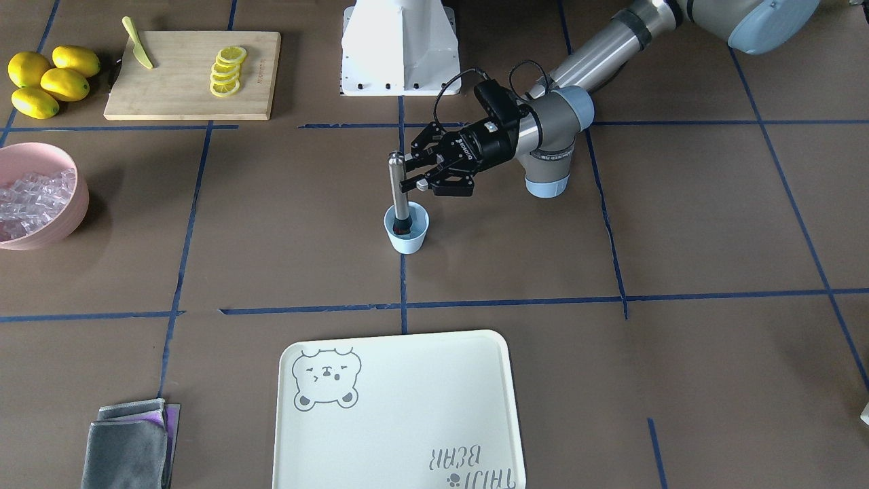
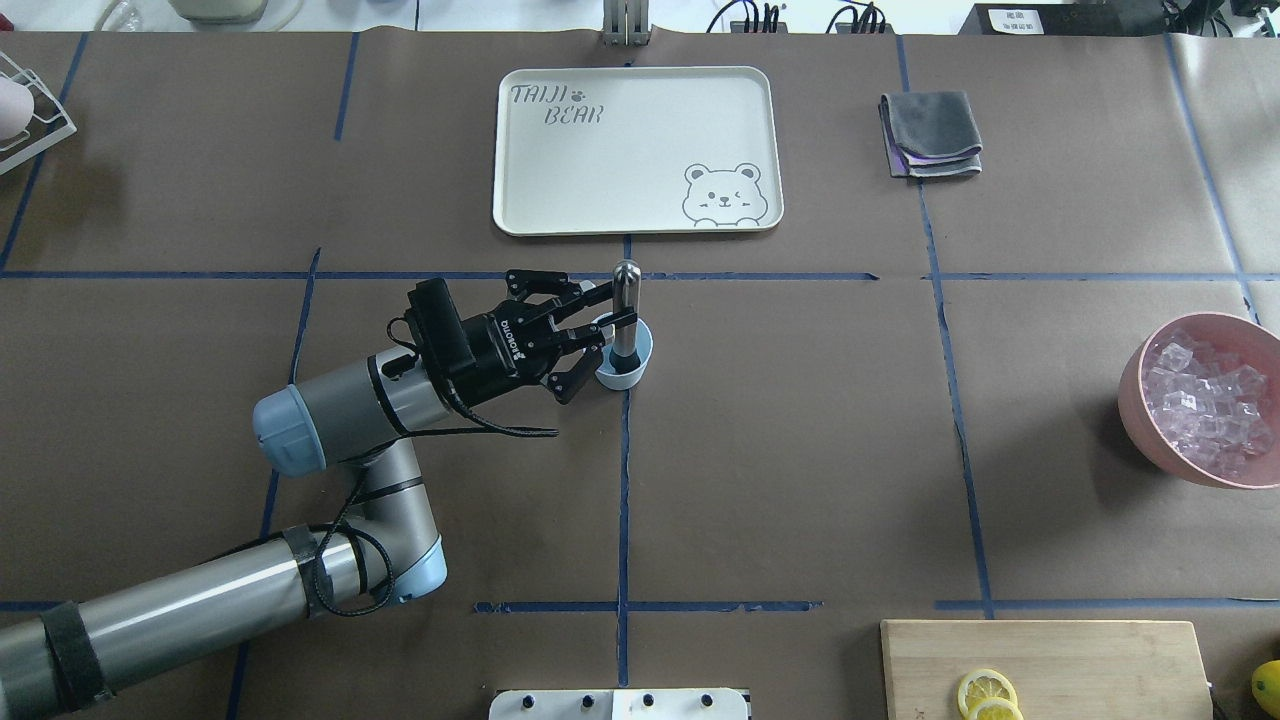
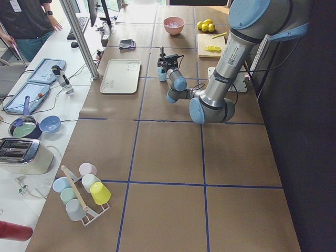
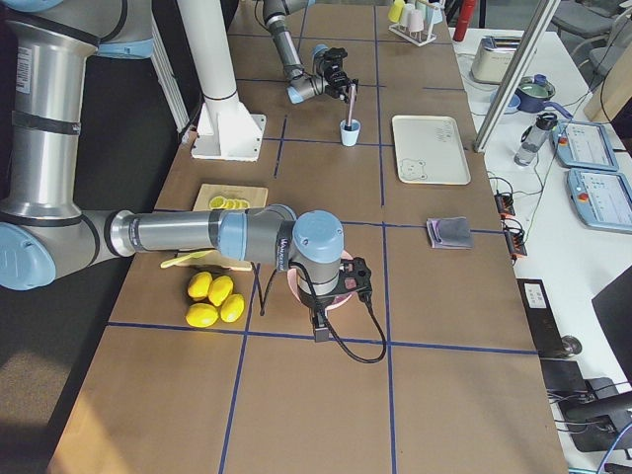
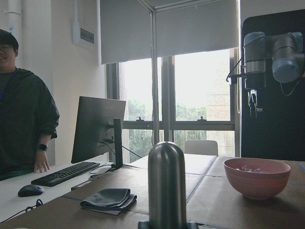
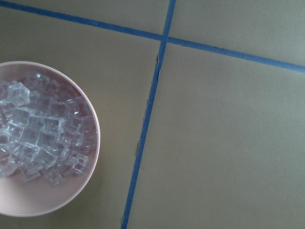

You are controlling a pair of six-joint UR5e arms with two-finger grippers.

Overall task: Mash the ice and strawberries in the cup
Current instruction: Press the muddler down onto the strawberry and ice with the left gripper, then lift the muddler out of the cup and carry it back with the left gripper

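The left gripper (image 2: 618, 308) comes in level from 9 o'clock, seen from over the robot's shoulders. Its fingers are drawn in on either side of a steel muddler (image 5: 166, 181) and grip its shaft below the rounded top. The muddler stands upright, its foot down inside the cup (image 2: 628, 372), which sits on the brown paper-covered table (image 2: 800, 450) near where two blue tape lines cross. I cannot make out what lies in the cup under the tool's dark foot.

From the cup, the cream bear tray (image 2: 520, 215) is at 12 o'clock, just beyond the tape line. A folded grey cloth (image 2: 930, 130) is at 2 o'clock. The pink bowl (image 2: 1135, 385) heaped with ice (image 2: 1205, 400) is well apart at 3 o'clock. A wooden board (image 2: 1100, 660) with lemon slices (image 2: 988, 695) is at 4 o'clock.

The right gripper (image 4: 321, 331) hangs pointing down at bare table beside that bowl. Its wrist camera looks straight down on the table, with the ice off to one side. The gripper stands wide open.
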